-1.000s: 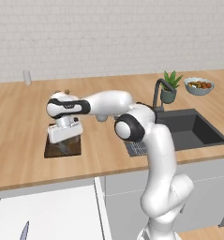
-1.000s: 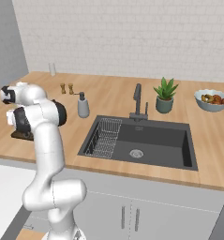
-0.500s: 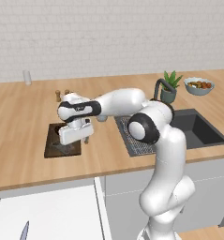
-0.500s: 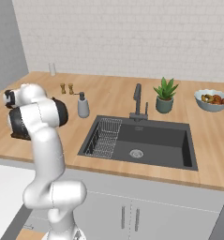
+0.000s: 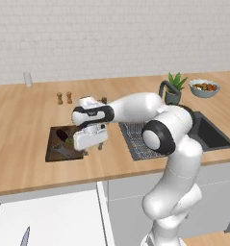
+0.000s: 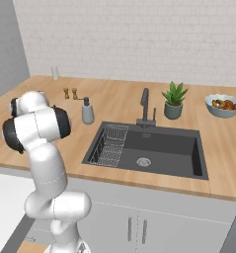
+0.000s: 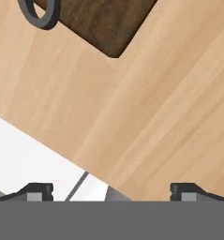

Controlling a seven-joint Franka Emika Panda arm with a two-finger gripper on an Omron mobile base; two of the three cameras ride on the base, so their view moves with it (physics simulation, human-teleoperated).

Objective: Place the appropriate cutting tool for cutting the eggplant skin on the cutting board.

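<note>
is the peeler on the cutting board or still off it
On it. The peeler lies flat on the cutting board, beside the eggplant; the gripper is over bare counter, its jaws wide apart and empty.

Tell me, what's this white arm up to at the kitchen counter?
The white arm reaches left over the wooden counter toward a dark cutting board. A small purple eggplant and a grey peeler lie on the board. The arm's tool hangs at the board's right edge with its jaws wide apart and nothing between them, so the peeler seems to have been set down already. A sink, a potted plant and a fruit bowl sit off to the right.
</note>
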